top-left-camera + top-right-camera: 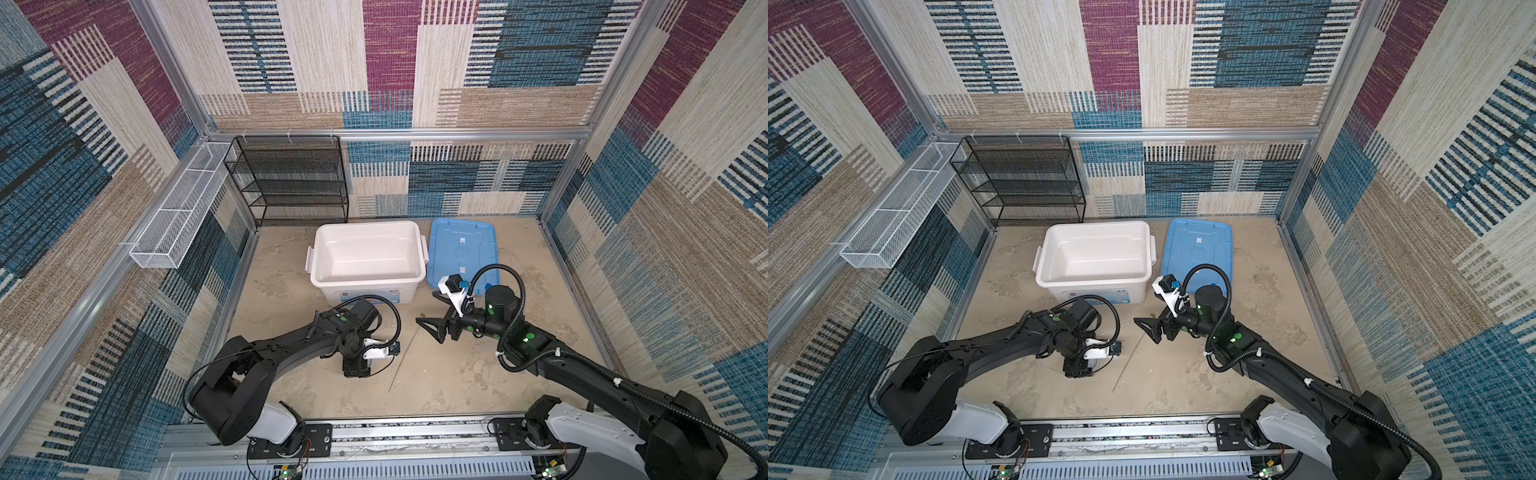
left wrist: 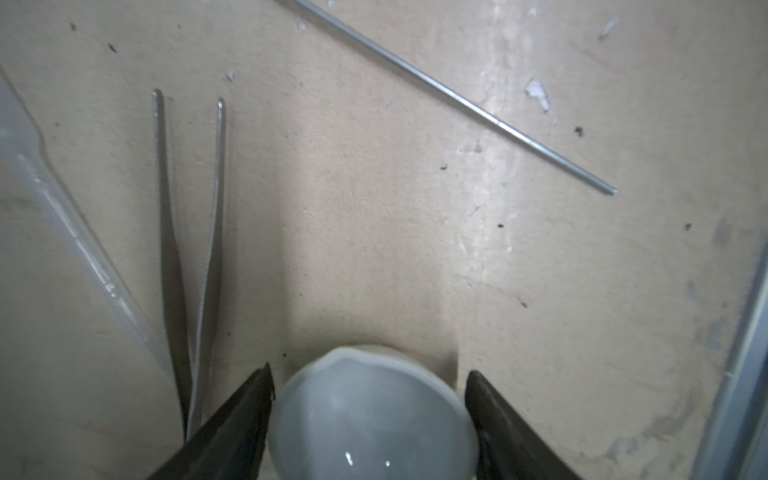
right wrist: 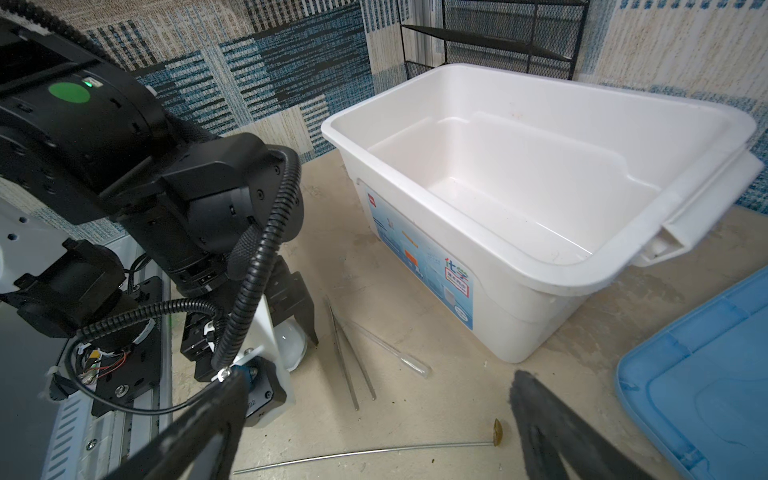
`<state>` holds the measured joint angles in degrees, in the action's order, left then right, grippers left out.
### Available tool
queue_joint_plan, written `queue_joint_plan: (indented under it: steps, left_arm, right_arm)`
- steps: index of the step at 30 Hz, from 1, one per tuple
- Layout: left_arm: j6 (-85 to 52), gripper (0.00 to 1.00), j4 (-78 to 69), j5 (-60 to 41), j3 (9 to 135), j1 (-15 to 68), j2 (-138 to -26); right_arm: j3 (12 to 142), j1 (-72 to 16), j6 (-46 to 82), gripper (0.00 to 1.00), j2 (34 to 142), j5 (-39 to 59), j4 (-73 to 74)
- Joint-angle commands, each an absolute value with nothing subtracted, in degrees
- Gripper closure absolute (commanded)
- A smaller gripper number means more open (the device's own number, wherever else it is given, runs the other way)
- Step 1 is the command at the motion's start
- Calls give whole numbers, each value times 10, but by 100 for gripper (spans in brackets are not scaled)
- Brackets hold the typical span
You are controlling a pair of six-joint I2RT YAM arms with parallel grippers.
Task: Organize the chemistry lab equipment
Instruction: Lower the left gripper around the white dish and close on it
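White dish (image 2: 370,415) sits between the fingers of our left gripper (image 2: 368,370); pinched or not, we cannot tell. Mid-frame in a top view, right gripper (image 1: 428,331) gapes, empty.

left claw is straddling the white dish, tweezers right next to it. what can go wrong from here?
1. The left claw meets the small white dish only at its rounded rim, so a pinch there may let the dish slip out or tip.
2. The tweezers lie right beside one finger, with the dropper just past them. That finger could nudge or snag the tweezers as the dish is lifted.
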<state>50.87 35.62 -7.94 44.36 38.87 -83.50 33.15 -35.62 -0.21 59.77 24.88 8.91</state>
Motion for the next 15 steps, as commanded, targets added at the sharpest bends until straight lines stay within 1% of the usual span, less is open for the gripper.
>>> queue_joint_plan:
  steps: [1, 7, 11, 15]
  left_arm:
    - [499, 29, 357, -88, 447, 389, -826]
    - [496, 29, 354, -96, 443, 390, -822]
    - [491, 25, 355, -93, 445, 389, -838]
    - [487, 31, 368, -102, 460, 390, -851]
  right_arm:
    - [337, -357, 2, 0, 600, 240, 91]
    - [338, -357, 0, 0, 599, 237, 90]
    - [340, -358, 2, 0, 601, 237, 84]
    - [339, -358, 2, 0, 601, 235, 86]
